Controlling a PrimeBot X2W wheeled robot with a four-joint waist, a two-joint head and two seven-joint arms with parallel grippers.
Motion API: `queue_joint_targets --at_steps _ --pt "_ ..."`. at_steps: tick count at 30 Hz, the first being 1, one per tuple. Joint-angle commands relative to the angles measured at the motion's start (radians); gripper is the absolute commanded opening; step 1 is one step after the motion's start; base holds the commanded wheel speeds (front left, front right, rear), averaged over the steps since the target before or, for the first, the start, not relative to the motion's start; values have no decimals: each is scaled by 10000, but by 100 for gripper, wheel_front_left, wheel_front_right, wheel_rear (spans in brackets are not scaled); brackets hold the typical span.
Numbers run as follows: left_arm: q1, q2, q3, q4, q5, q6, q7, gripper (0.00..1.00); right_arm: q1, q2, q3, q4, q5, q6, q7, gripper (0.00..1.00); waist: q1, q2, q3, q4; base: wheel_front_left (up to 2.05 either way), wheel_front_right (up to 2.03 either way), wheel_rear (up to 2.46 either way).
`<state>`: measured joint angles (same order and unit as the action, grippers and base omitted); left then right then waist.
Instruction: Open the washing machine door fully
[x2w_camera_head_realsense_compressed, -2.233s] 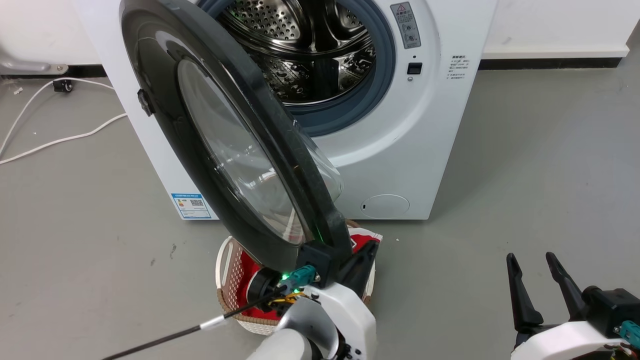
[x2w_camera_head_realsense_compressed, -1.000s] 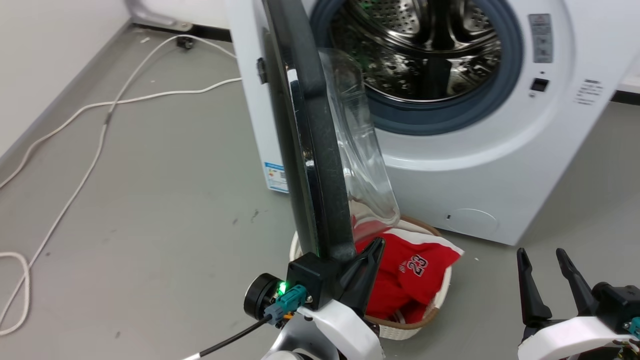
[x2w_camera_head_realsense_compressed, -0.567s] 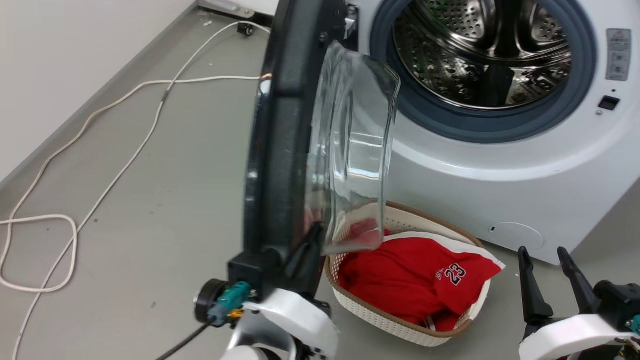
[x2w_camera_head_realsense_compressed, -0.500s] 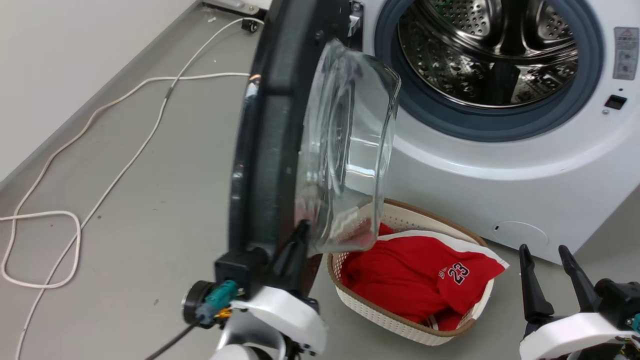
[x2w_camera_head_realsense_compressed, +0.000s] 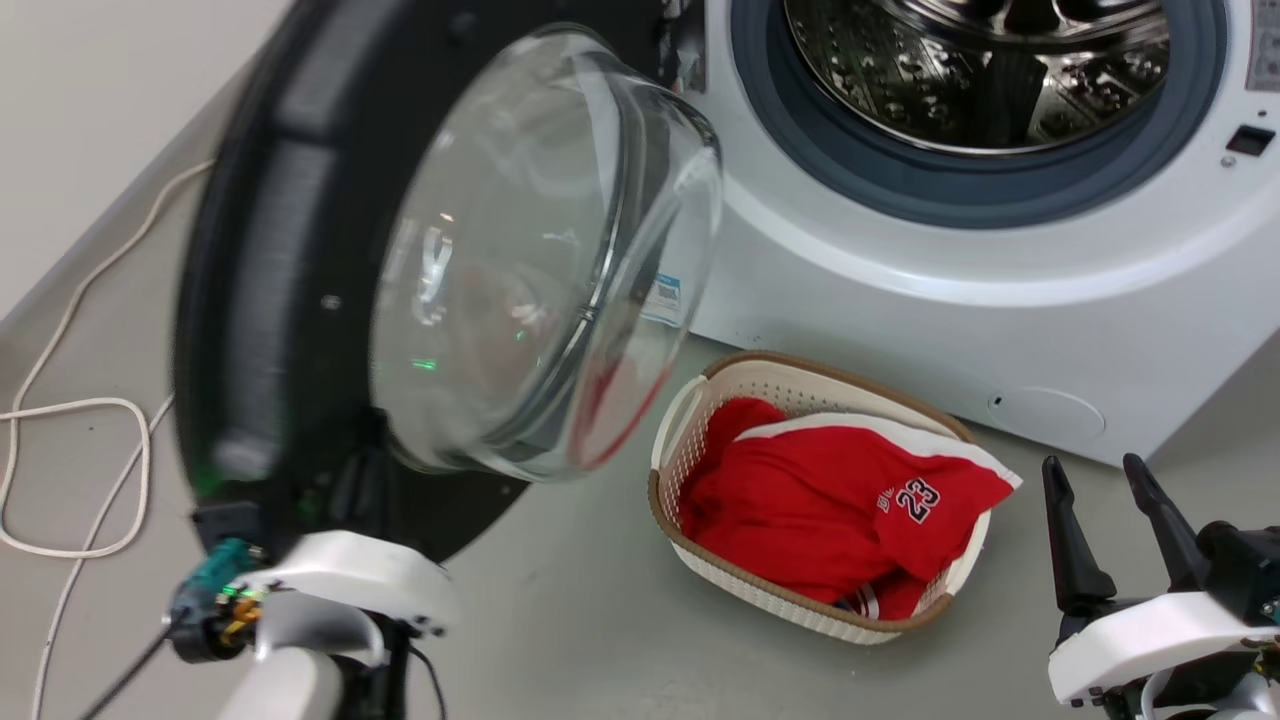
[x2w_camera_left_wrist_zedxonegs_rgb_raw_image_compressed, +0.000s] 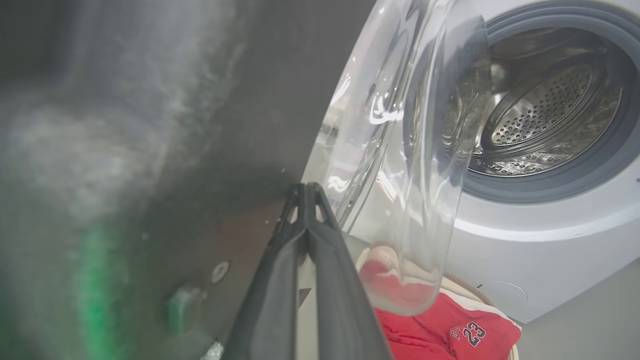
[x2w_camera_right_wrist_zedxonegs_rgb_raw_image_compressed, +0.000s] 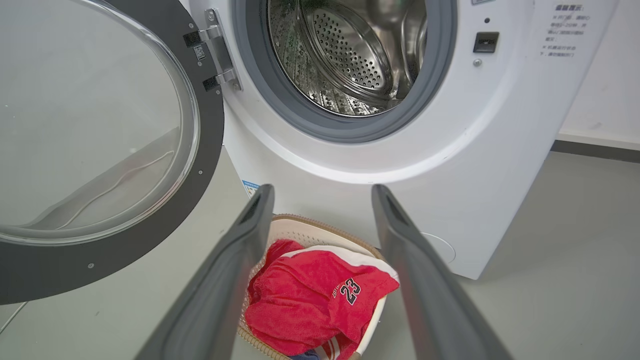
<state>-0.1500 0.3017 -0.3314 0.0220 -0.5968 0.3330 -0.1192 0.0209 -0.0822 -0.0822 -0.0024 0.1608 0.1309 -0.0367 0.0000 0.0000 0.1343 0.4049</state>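
The washing machine door (x2w_camera_head_realsense_compressed: 530, 260) stands swung out to the left of the washer (x2w_camera_head_realsense_compressed: 950, 290), held on its hinge (x2w_camera_right_wrist_zedxonegs_rgb_raw_image_compressed: 217, 50) at the left edge of the round opening. Its inner face, with the bulging clear glass bowl, is turned to the right and toward the near side. The black rim around the glass is blurred in the head view. In the right wrist view the door (x2w_camera_right_wrist_zedxonegs_rgb_raw_image_compressed: 100, 125) looks wide open, leaving the steel drum (x2w_camera_head_realsense_compressed: 980, 60) and the grey-blue rubber ring (x2w_camera_head_realsense_compressed: 800, 150) fully exposed.

The left tool (x2w_camera_left_wrist_zedxonegs_rgb_raw_image_compressed: 305, 189) is at the near, lower part of the door (x2w_camera_left_wrist_zedxonegs_rgb_raw_image_compressed: 200, 100). Its two dark fingers are closed tip to tip, with nothing visible between them, and lie against the black inner rim just beside the glass. Whether they press on the rim cannot be told.

The right tool (x2w_camera_head_realsense_compressed: 1092, 470) hangs at the near right, well apart from the door, with its fingers spread wide and holding nothing.

On the floor (x2w_camera_head_realsense_compressed: 560, 620) in front of the washer sits a white basket (x2w_camera_head_realsense_compressed: 672, 450) with a brown rim, holding a red shirt (x2w_camera_head_realsense_compressed: 850, 510) marked 23. A white cable (x2w_camera_head_realsense_compressed: 60, 420) loops on the floor at the far left.
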Motion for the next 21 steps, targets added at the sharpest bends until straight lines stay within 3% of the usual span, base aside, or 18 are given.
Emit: queue_joint_targets --at_steps 1,10,21 --pt "-177 167 287 141 -88 35 -101 0 -114 -90 16 -47 93 -2 4 100 0 0 189 -136 0 0 0" --pt "-834 899 1695 1430 -724 -412 -800 0 -455 -348 87 -100 195 -2 69 100 0 0 857 -446 0 0 0" --pt "-1534 1418 2645 3022 -1293 -1063 -1165 0 -765 -485 173 126 271 -2 -38 100 0 0 1233 -607 0 0 0"
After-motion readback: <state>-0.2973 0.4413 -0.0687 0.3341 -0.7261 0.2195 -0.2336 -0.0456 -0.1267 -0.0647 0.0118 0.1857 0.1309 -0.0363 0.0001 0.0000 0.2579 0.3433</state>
